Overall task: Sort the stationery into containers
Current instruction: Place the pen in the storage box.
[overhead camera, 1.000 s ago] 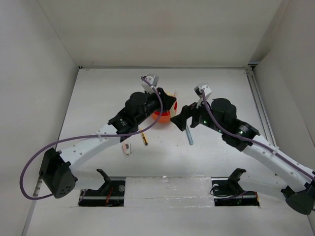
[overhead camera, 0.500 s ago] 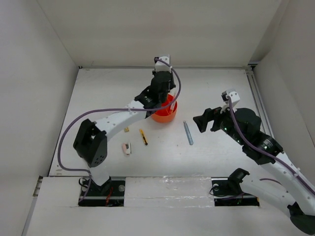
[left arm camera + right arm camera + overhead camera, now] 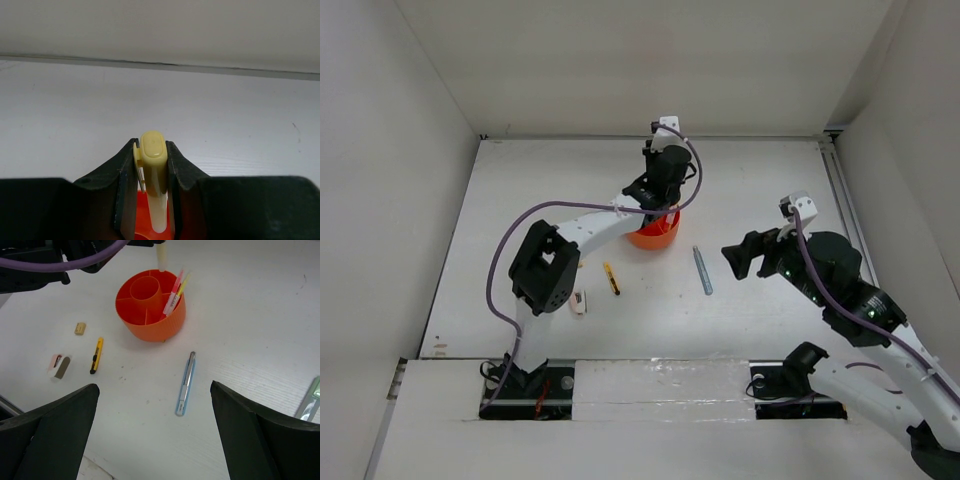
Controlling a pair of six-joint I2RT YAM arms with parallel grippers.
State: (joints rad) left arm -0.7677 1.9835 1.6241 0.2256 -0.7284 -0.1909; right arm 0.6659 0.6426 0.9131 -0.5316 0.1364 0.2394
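1. The yellow pen (image 3: 152,185) stands upright between the left jaws, which are pinched narrow on its barrel just below the cap. Its lower end points down at orange plastic, so I judge it is held vertical to go in end first.
2. The orange tub (image 3: 150,330) sits right beneath it, toward the back of the tabletop (image 3: 760,190). From the right wrist view the pen's tip hangs at the tub's far rim, over the outer ring and not the central cup. I cannot tell which compartment.
3. A pink marker and a yellow one (image 3: 174,292) lean together in one outer compartment, so the ring looks like the place for long items.
4. Not yet sorted, all flat on the tabletop:
   - a grey-blue utility knife near the tub's front
   - an orange-black pen (image 3: 96,355) to the tub's other side
   - a tan eraser (image 3: 79,328) beside the orange-black pen
   - a pink-white eraser (image 3: 58,366) farther out
5. The right jaws are spread wide and hold nothing, hovering high with the grey-blue utility knife below them. I judge they hang back to leave the left arm (image 3: 590,215) room over the tub.
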